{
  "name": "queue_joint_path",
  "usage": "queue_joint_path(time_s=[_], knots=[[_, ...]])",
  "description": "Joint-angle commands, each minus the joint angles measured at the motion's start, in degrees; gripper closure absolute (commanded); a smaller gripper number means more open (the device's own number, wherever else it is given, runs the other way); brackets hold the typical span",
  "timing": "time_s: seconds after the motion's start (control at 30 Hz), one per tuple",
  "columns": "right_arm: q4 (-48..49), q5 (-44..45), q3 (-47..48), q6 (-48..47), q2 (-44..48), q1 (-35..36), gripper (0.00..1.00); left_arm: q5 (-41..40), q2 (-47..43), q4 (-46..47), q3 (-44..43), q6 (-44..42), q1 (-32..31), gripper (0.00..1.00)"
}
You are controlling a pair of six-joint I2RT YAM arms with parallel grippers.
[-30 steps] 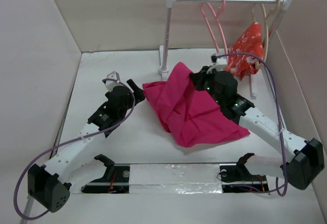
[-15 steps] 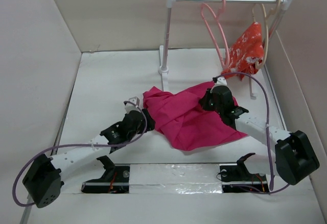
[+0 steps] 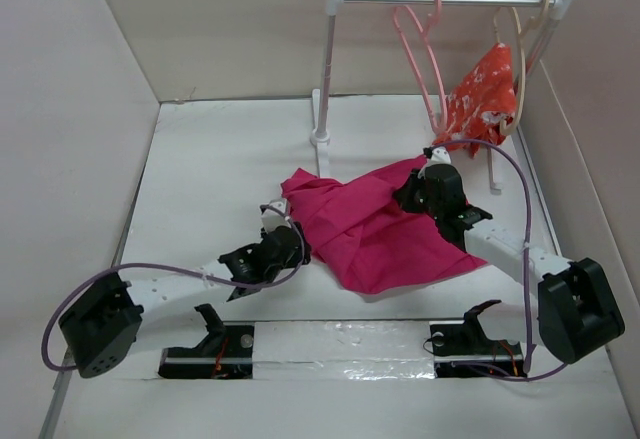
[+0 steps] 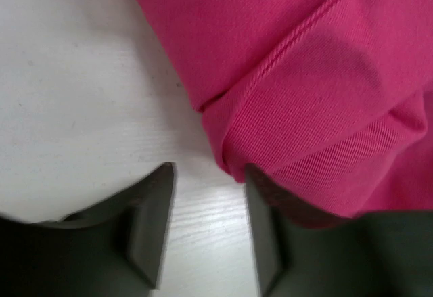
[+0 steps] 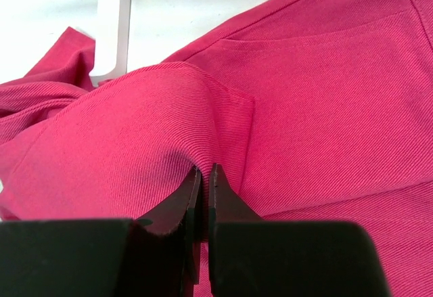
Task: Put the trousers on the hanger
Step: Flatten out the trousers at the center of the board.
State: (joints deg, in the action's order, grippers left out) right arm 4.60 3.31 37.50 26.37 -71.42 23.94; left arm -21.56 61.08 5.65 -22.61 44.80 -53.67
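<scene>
Enclosure: plain beige walls on the left, back and right, closing in a white desk with a faint wood grain in the left wrist view. A glossy taped strip runs along the near edge between the arm bases.

Rack: white posts with a metal rail, standing at the far right of the desk.

Trousers: in a crumpled heap on the desk, centre-right, in front of the rack's left post. They are off the hanger.

Flowered garment: orange-red, hanging from the cream hanger at the rail's right end.

Hanger: salmon pink, bare, hooked on the rail just left of the cream one, well above the trousers.

Right hand: fingers pinched together on a raised fold of the trousers at the heap's far right.

Left hand: low at the heap's near left edge, fingers moderately apart with bare desk between them. A folded hem lies at the right finger's tip. Nothing is gripped by this hand.
</scene>
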Motion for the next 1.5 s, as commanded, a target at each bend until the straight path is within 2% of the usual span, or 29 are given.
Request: queue_joint_path(time_s=[0.0,0.17,0.33,0.43,0.5,0.67,0.73,0.8,0.9,0.97,1.1,1.13,1.33,1.47], knots=[[3.0,-0.6,-0.1,-0.6,1.9,-0.4,1.00,-5.8,3.2,2.6,-6.1,-2.1,-0.3,0.63],[3.1,-1.3,-0.3,-0.5,2.0,-0.4,1.00,-6.6,6.4,4.6,-8.2,-3.7,0.3,0.75],[3.2,-1.6,-0.5,-0.4,2.0,-0.4,1.00,-3.1,8.5,9.3,-6.7,-5.2,4.6,1.00],[2.7,-1.9,-0.4,-0.4,3.0,-0.4,1.00,-3.4,7.4,7.3,-7.6,-5.3,5.3,1.00],[1.9,-2.6,-0.3,-0.5,4.2,-0.4,1.00,-6.1,3.3,1.4,-9.4,-5.4,5.3,1.00],[-0.9,-2.4,0.1,-1.1,8.8,4.7,1.00,-16.7,-8.7,-13.9,-20.2,-8.1,7.3,1.00],[-2.3,-1.5,0.9,-1.1,11.6,6.7,1.00,-15.9,-13.2,-16.8,-23.9,-10.2,10.9,1.00],[-3.0,-0.6,1.4,-0.8,13.4,10.0,1.00,-11.5,-15.1,-18.5,-25.6,-12.4,13.2,1.00],[-2.9,2.1,2.1,-0.2,14.8,12.1,1.00,0.4,-13.4,-18.5,-25.2,-14.2,14.0,1.00],[-2.8,3.2,2.8,0.1,14.0,12.1,1.00,4.5,-11.9,-16.0,-21.3,-13.3,9.9,1.00],[-4.2,1.4,4.2,-0.2,12.0,8.8,1.00,3.1,-8.7,-9.3,-12.8,-8.9,3.9,0.73],[-4.1,0.9,4.3,-0.3,11.7,7.5,1.00,3.0,-8.0,-8.4,-11.0,-8.3,3.9,0.69],[-2.8,-2.0,4.3,-0.8,10.5,4.1,1.00,3.9,-0.9,-1.4,-6.8,-6.8,3.3,0.67],[-2.6,-2.9,4.4,-0.8,9.9,2.0,1.00,2.1,4.7,1.4,-7.3,-8.0,3.3,0.66]])
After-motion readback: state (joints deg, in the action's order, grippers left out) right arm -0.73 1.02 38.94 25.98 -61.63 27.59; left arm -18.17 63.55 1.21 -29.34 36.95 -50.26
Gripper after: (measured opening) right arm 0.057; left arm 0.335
